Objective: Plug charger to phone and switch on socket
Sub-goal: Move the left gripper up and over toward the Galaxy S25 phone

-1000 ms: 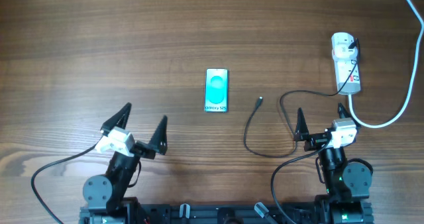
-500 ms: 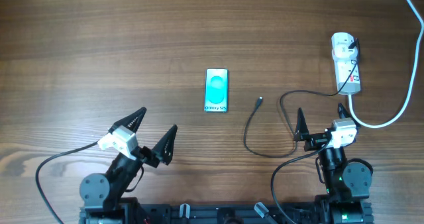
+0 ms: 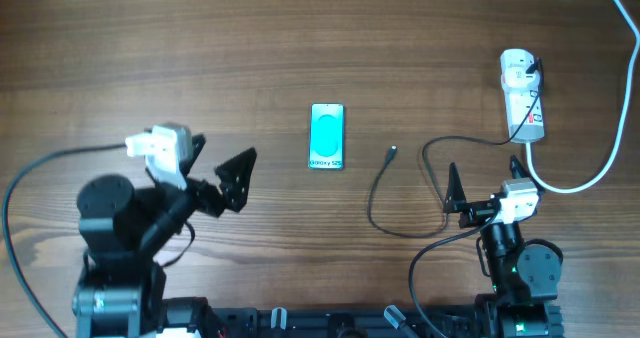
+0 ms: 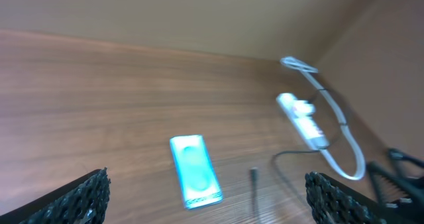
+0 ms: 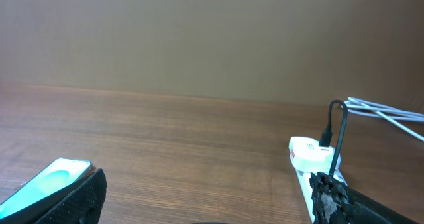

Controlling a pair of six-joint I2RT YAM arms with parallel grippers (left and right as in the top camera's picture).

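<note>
The phone (image 3: 327,136) lies flat at the table's middle, cyan screen up; it also shows in the left wrist view (image 4: 194,170) and at the right wrist view's left edge (image 5: 46,182). The charger cable (image 3: 400,193) loops from the socket to its connector tip (image 3: 391,154), which rests right of the phone, apart from it. The white socket (image 3: 522,98) lies at the far right, with the black plug in it (image 5: 324,139). My left gripper (image 3: 222,173) is open and empty, left of the phone. My right gripper (image 3: 483,186) is open and empty, near the cable loop.
The socket's thick white cord (image 3: 600,168) curves along the right edge and off the top right corner. Arm cables trail near the front edge by both arm bases.
My left arm has risen and swung forward and left, its gripper now higher and pointing toward the phone. The right arm, phone, cable and socket have not moved.
</note>
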